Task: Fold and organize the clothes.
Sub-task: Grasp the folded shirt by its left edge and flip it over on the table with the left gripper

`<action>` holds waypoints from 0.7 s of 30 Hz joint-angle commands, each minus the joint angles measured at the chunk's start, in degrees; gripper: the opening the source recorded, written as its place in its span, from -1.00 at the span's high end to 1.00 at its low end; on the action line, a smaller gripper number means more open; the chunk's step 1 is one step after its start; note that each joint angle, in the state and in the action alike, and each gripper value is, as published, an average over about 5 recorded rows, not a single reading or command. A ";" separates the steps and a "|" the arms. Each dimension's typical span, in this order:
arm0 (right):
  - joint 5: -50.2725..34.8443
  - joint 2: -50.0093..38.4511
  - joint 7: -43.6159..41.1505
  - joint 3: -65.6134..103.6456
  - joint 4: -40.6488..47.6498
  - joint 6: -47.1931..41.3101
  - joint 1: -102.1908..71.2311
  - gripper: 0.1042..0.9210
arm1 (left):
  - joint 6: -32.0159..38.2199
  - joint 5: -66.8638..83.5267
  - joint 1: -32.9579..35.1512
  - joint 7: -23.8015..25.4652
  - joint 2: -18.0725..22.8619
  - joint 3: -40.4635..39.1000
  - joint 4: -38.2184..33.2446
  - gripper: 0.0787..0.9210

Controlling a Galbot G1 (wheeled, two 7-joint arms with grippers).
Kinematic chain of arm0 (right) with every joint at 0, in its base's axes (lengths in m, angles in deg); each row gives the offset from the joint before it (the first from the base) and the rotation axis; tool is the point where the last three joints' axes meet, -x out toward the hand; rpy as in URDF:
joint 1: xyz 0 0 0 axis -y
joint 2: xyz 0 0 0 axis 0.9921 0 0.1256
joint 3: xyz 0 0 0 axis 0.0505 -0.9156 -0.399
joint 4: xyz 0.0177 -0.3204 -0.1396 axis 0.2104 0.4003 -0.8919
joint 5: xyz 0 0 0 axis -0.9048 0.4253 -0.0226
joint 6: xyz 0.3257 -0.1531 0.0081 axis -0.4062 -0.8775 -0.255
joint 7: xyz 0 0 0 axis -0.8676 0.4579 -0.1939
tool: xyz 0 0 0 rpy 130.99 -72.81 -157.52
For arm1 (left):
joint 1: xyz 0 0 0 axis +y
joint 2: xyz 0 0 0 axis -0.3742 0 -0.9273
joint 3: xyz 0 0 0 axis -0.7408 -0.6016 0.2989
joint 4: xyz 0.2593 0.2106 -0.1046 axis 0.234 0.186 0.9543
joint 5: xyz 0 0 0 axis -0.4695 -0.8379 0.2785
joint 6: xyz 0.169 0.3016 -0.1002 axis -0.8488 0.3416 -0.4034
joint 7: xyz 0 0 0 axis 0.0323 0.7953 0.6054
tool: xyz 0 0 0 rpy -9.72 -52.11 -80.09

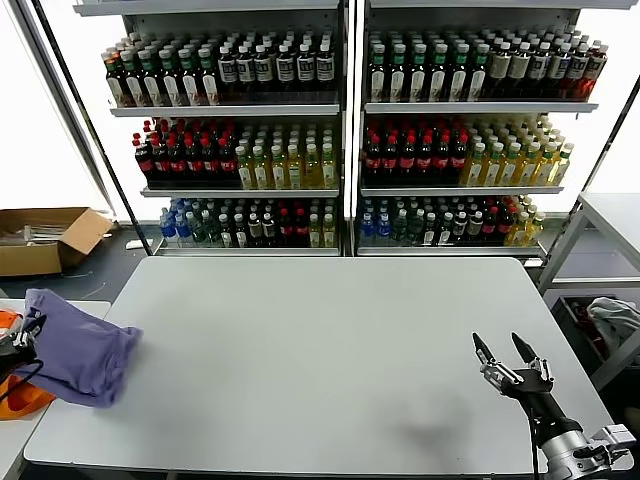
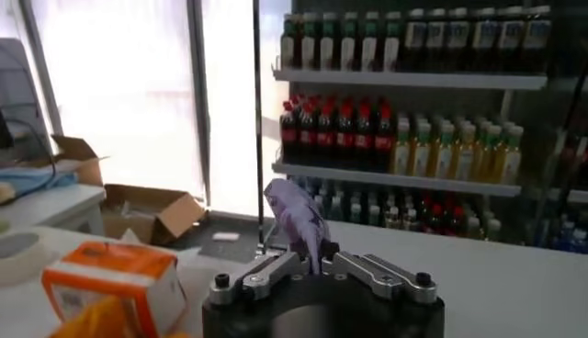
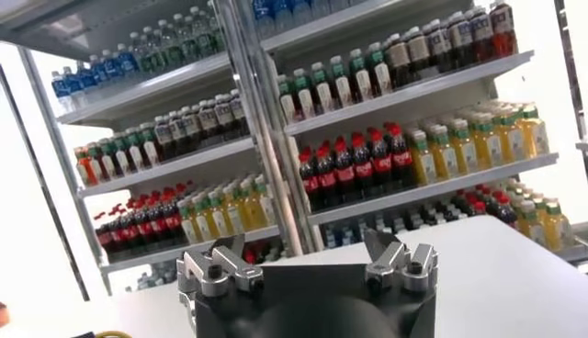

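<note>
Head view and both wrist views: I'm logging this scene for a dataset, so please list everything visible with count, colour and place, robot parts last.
T-shirt: one, lavender, bunched at the table's left edge, pinched by the left gripper.
Table: one, light grey, centre.
Orange fabric: one, bright orange, on the side surface left of the table, under the T-shirt's edge.
Orange-and-white box: one, near the left gripper.
Cardboard box: one, brown, open, on the floor at far left.
Drink shelves: two units, rows of dark, red, yellow and green bottles, behind the table.
Grey-white cloth: one, on the rack at far right.
Left gripper: black, shut on the T-shirt.
Right gripper: black, open, above the table's right front.
</note>
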 commanded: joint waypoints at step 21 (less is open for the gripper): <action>4.80 1.80 1.05 -0.69 -5.22 -3.40 -3.31 -0.76 | 2.30 17.51 -20.14 -28.49 21.85 -58.17 -11.52 0.90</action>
